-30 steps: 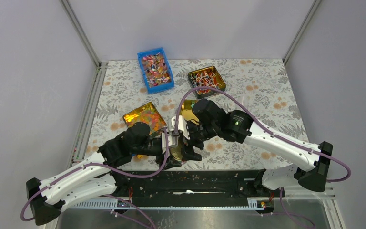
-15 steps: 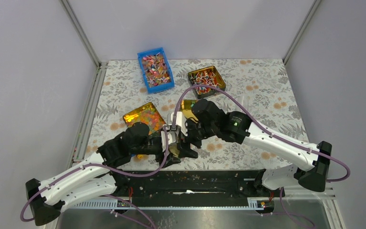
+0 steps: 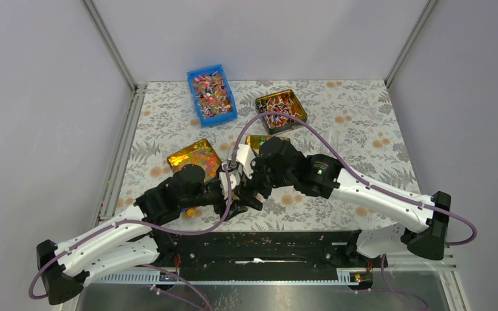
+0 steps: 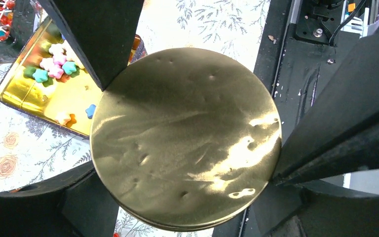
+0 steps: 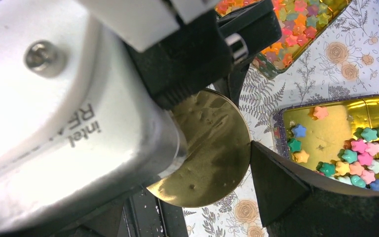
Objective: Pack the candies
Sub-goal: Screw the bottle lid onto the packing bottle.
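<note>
Left pincer [image 4: 190, 126] clamped across round gold lid [image 4: 168, 163] over worktop's [image 3: 363, 116] near edge, right pincer [image 3: 251, 193] against lid's rim, grip impossible to tell, star candies [image 5: 359, 146] in gold tin [image 5: 325, 126] just beyond, heaped tin [image 3: 176, 157] nearer left edge.

Grips round gold lid [image 4: 185, 138] by its rim between 2 black fingers [image 4: 98, 34]; shows tin [image 4: 29, 96] with candies [image 4: 54, 61] upper left, over floral cloth [image 4: 10, 148].
</note>
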